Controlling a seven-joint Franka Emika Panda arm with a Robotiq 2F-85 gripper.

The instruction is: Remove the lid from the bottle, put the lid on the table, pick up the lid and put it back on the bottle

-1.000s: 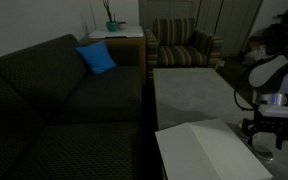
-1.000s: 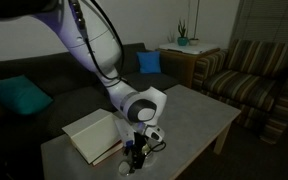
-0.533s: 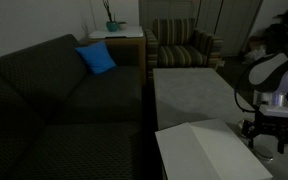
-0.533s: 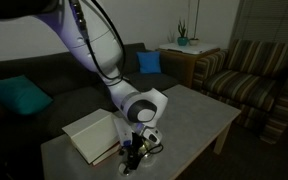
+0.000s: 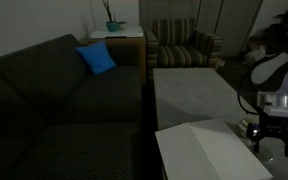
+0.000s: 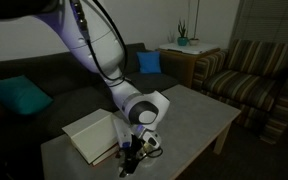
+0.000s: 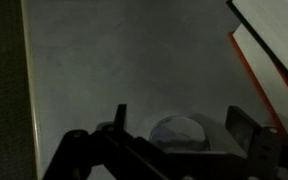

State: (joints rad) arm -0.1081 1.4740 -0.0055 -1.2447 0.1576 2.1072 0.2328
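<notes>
The claw (image 7: 181, 114) stands wide, one dark finger (image 7: 119, 118) on each side of the bottle (image 7: 181, 132). In the wrist view the bottle shows only as a small pale grey rounded shape low in the picture. It stands on the desk (image 7: 114, 60), and a strip of bare desk shows between it and each finger, so nothing is held. Whether the lid sits on it cannot be told in this dim view. Just beyond the far finger lies a stack of thick books, the lower one with a red-orange cover, flat on the desk. Along the other side of that view runs the desk's pale edge, with dark floor past it. In an exterior view the arm (image 6: 89, 45) bends down from above, and the claw (image 6: 132, 160) points at the desk (image 6: 199, 115) near its front edge, just beside the books (image 6: 89, 135). In the other exterior picture the claw (image 5: 267, 140) hangs low at the desk's (image 5: 189, 95) side, near the books (image 5: 199, 150). The bottle is small but can be made out at the claw in that picture. Beside the desk stands a dark sofa (image 5: 64, 90) with a blue cushion (image 5: 97, 58), and past the desk's far end a striped armchair (image 5: 184, 48).
</notes>
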